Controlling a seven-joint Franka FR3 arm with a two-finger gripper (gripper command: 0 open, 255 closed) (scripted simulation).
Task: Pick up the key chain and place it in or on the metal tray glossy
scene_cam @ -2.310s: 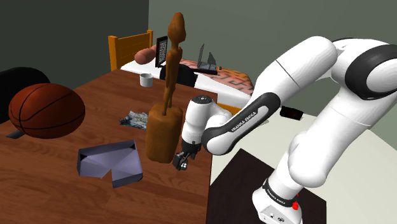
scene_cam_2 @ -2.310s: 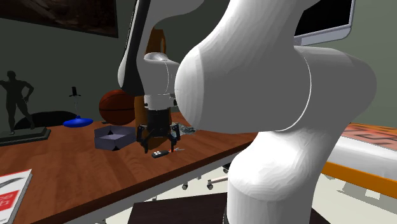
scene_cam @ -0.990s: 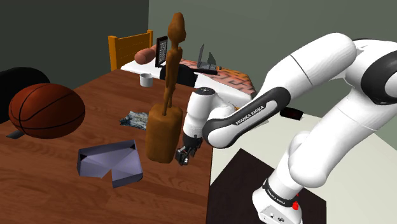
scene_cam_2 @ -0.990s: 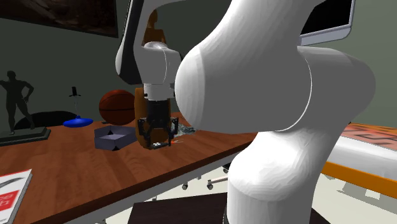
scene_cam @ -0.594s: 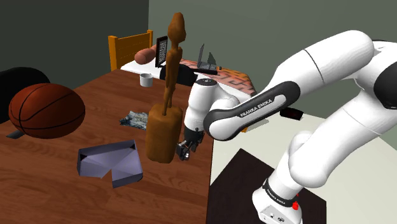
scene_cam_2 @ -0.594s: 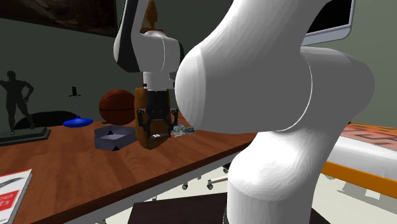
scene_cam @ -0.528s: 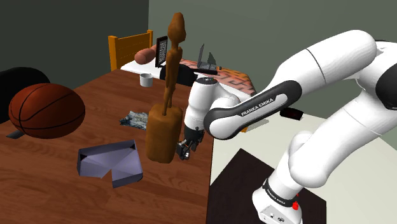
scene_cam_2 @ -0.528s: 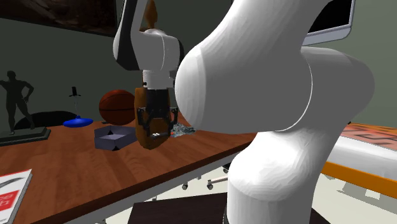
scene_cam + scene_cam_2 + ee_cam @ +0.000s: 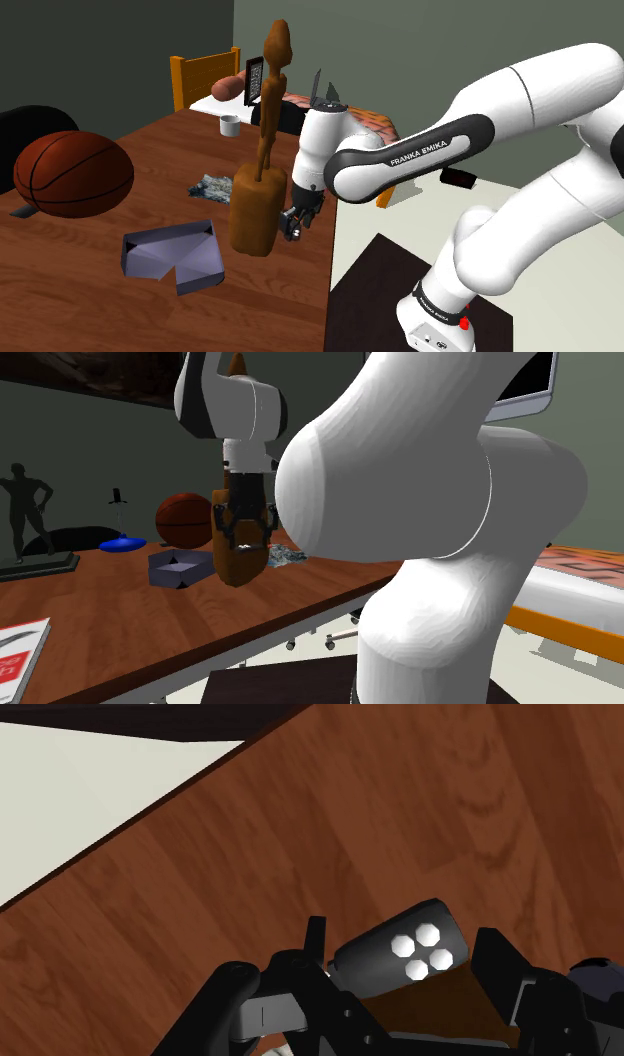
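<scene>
The key chain [image 9: 405,949] is a black fob with white buttons. It is clasped between the black fingers of my gripper [image 9: 400,966], well above the wooden table [image 9: 300,834]. In the shoulder view the gripper [image 9: 292,224] hangs shut on the fob just to the right of the brown carved statue [image 9: 258,205], near the table's edge. The tray [image 9: 170,255], a shiny grey-blue angular box, lies on the table to the statue's left. In the second exterior view the gripper [image 9: 243,540] is in front of the statue, with the tray [image 9: 178,567] to its left.
A basketball [image 9: 72,173] rests at the shoulder view's left. A crumpled grey object [image 9: 212,187] and a small white cup [image 9: 230,124] lie farther back. The tall statue stands between gripper and tray. The table edge [image 9: 330,270] runs just right of the gripper.
The gripper has lifted the key chain off the table and risen, closing in beside the statue's base. The arm's elbow has swung to the right.
</scene>
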